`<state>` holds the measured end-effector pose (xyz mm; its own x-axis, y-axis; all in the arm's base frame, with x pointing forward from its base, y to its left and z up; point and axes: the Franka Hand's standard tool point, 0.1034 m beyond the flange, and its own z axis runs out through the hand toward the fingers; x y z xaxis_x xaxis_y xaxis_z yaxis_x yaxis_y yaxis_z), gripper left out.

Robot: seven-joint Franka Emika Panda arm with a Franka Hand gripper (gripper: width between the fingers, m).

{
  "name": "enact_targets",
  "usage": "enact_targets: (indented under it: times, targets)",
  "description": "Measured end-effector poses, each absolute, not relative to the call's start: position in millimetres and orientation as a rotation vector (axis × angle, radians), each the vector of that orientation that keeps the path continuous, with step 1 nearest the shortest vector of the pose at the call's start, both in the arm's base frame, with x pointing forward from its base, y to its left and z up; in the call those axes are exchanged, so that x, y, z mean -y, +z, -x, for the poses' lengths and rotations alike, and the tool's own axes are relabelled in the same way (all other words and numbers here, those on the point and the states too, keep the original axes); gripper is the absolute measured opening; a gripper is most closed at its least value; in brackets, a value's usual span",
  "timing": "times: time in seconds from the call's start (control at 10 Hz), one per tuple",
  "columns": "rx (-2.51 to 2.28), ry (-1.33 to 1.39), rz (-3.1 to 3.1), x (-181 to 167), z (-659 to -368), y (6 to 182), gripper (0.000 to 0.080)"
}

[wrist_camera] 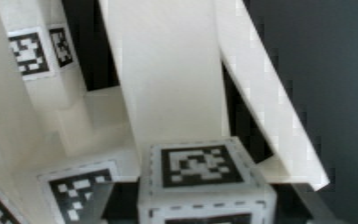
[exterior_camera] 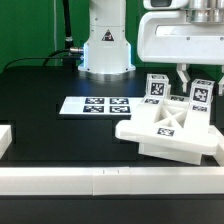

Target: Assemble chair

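Observation:
The chair parts stand together at the exterior view's right. An X-ribbed white panel point(exterior_camera: 168, 126) lies tilted on the black table, and tagged white posts point(exterior_camera: 157, 87) rise behind it. My gripper point(exterior_camera: 200, 78) hangs over this cluster and is shut on the tagged top of one white leg point(exterior_camera: 199, 92). In the wrist view that leg's tagged end point(wrist_camera: 197, 165) sits between my dark fingers point(wrist_camera: 130, 198), with my gripper point(wrist_camera: 206, 200) closed around it. The leg's long body point(wrist_camera: 167, 70) runs away from the camera. Another tagged part point(wrist_camera: 34, 50) stands beside it.
The marker board point(exterior_camera: 95, 104) lies flat on the black table at the centre. A long white rail point(exterior_camera: 100, 180) runs along the front edge, with a short white piece point(exterior_camera: 4, 140) at the exterior view's left. The robot base point(exterior_camera: 105, 45) stands at the back.

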<state>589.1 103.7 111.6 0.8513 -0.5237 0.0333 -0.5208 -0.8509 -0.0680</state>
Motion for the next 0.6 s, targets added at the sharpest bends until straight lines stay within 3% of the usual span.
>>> enact_targets:
  times: [0.1,0.3,0.6]
  targets:
    - [-0.837,-0.078,2.968,-104,-589,111.5,0.0339]
    - [-0.833,-0.078,2.969,-104,-589,111.5,0.0596]
    - [-0.799,-0.071,2.963,-105,-588,139.7,0.0638]
